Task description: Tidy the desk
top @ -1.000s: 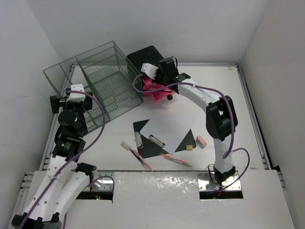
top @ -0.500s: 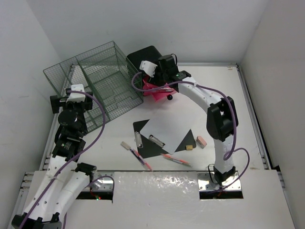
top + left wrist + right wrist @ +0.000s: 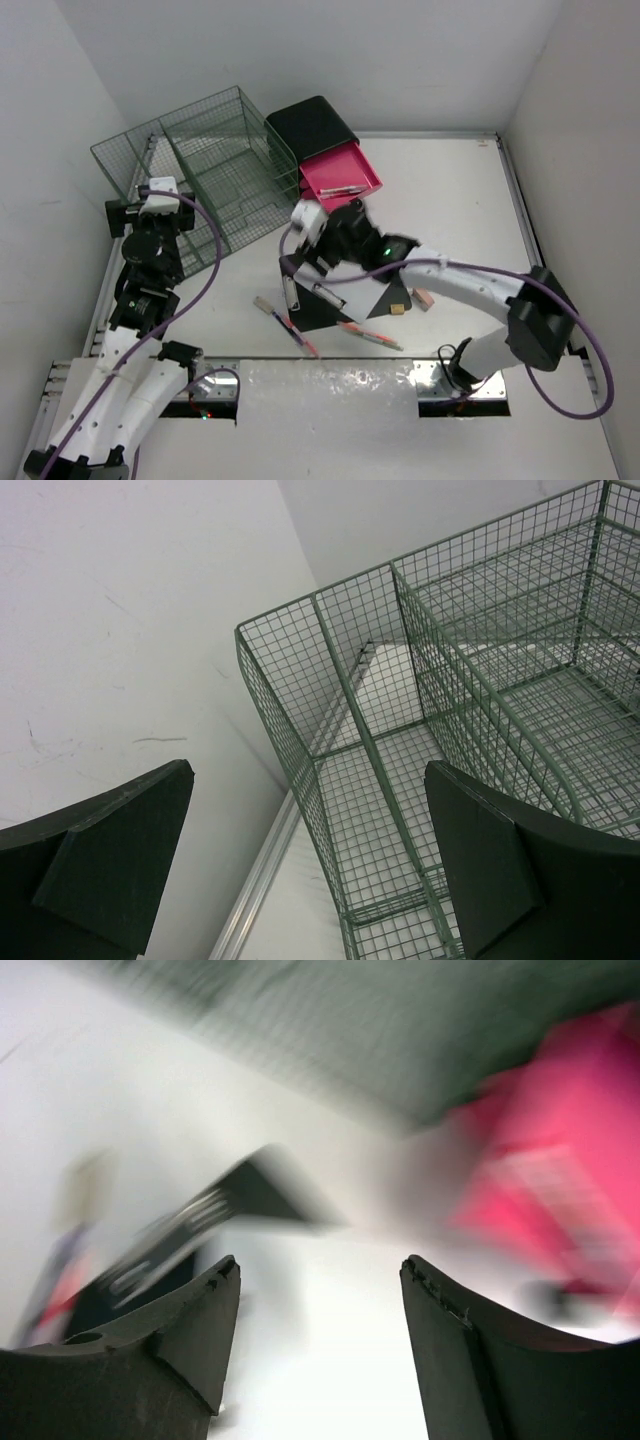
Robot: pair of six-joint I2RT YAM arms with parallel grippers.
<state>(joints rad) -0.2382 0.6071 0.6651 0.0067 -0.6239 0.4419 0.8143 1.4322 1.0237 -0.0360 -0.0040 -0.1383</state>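
**Surface** (image 3: 460, 210): white and matte, with metal rails along its edges. It fills the floor of a white-walled enclosure, and both arm bases sit at its near edge.

**Far-left corner:** a green wire-mesh rack (image 3: 205, 160) sits askew and is divided into compartments. Close against its right side is a black drawer box (image 3: 312, 122). Its pink drawer (image 3: 340, 172) is pulled out toward the centre, and a pen lies in it.

**Centre:** a black clipboard (image 3: 310, 315) with a white sheet (image 3: 350, 270) over it, partly hidden by the right arm.
- Left pen (image 3: 296, 335) and right pen (image 3: 368, 335), both pinkish, lie along the near side of the clipboard.
- A small beige block (image 3: 263, 304) is at the far end of the left pen.
- A tan block (image 3: 398, 309) is at the clipboard's right corner, and a pink eraser (image 3: 423, 296) lies just beside it.

**Left gripper** (image 3: 308, 775): released, with the fingers spread wide and nothing between them. It faces the rack's near-left corner, clear of the mesh.

**Right gripper** (image 3: 320, 1270): its arm is stretched from its base leftward across the centre, and the gripper is above the left part of the clipboard. The wrist view is badly smeared. The fingers stand apart with only the surface showing between them, so it is released. Beyond them are a pink blur to the right, a dark clipboard shape to the left, and grey-green mesh along the top.
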